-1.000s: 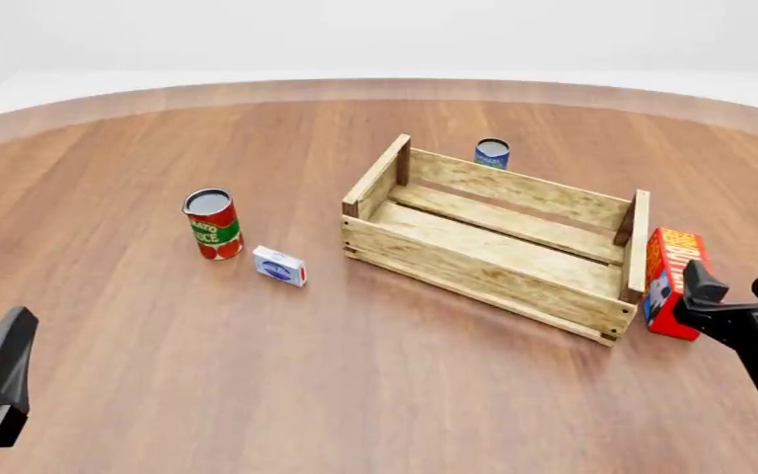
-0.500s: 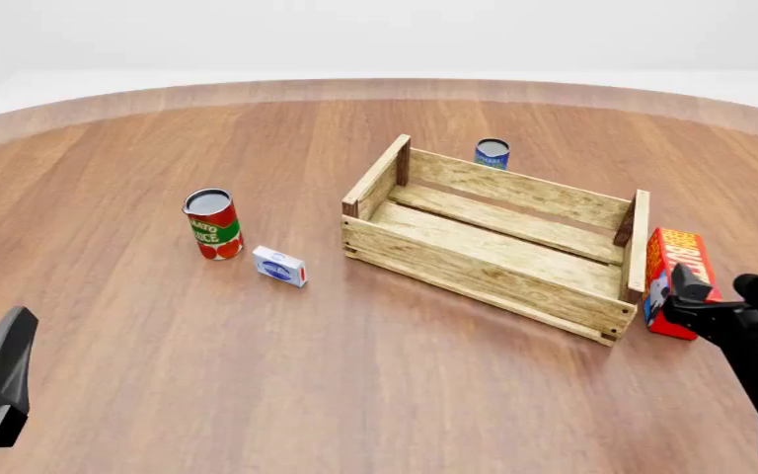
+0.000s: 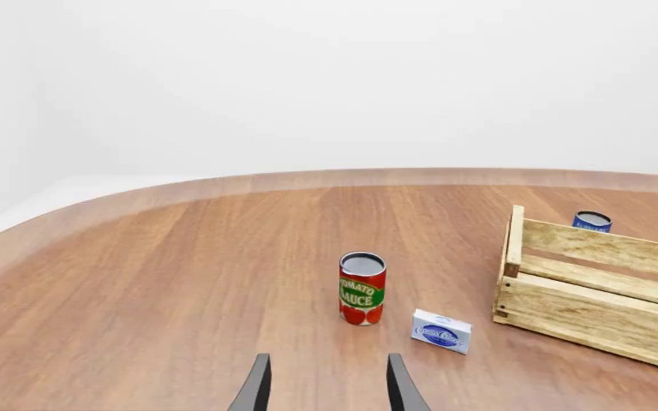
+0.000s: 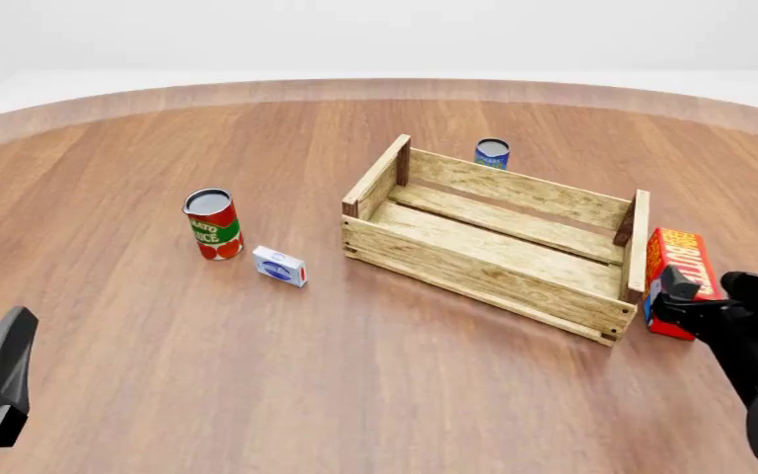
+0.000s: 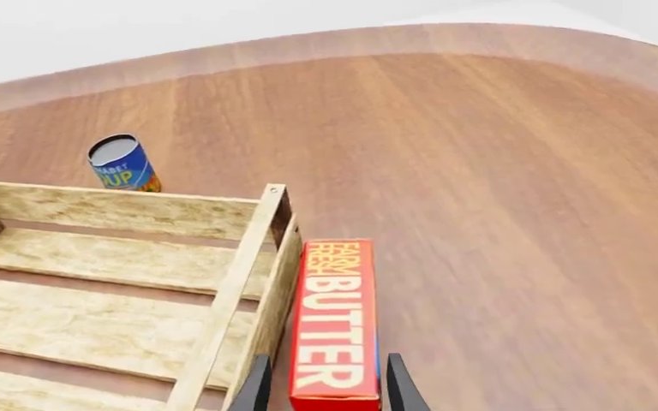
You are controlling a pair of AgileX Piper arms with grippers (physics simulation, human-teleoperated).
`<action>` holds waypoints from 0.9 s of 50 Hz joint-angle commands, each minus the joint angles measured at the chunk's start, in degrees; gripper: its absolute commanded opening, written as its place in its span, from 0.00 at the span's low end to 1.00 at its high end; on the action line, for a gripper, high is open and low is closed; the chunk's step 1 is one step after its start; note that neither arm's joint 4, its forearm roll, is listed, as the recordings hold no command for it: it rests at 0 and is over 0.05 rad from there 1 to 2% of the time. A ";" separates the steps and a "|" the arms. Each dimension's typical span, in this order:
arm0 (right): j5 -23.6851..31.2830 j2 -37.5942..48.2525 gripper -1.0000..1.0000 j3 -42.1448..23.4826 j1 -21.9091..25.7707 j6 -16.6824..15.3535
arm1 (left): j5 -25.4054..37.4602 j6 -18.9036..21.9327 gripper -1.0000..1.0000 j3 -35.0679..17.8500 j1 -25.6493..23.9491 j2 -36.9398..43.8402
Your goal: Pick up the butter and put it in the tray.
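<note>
1. Hovering over the butter (image 5: 335, 321) is my right claw (image 4: 698, 296), its two fingers spread apart with one tip on each side of the carton's near end; whether the fingers (image 5: 258, 390) already touch the sides I cannot tell.
2. The butter stands on its long edge on the table (image 4: 352, 395), just outside the tray's right end wall, very close to it, with the "BUTTER" lettering facing up in my right wrist view.
3. The tray (image 4: 492, 262) sits right of the table's middle, angled, with nothing visible inside but its slatted floor.
4. My left claw (image 3: 326, 385) hangs low at the near left of the table, fingers apart and holding nothing, well apart from everything.
5. Ahead of my left claw stands a red-green can (image 4: 213, 224), upright, with a small blue-white box (image 4: 279, 266) lying near it on the side toward the tray.
6. A small blue can (image 4: 492, 153) stands upright just beyond the tray's far wall.
</note>
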 commanded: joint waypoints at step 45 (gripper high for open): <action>-0.08 8.69 1.00 -3.70 0.21 2.89 | 0.00 0.00 1.00 0.00 0.00 0.00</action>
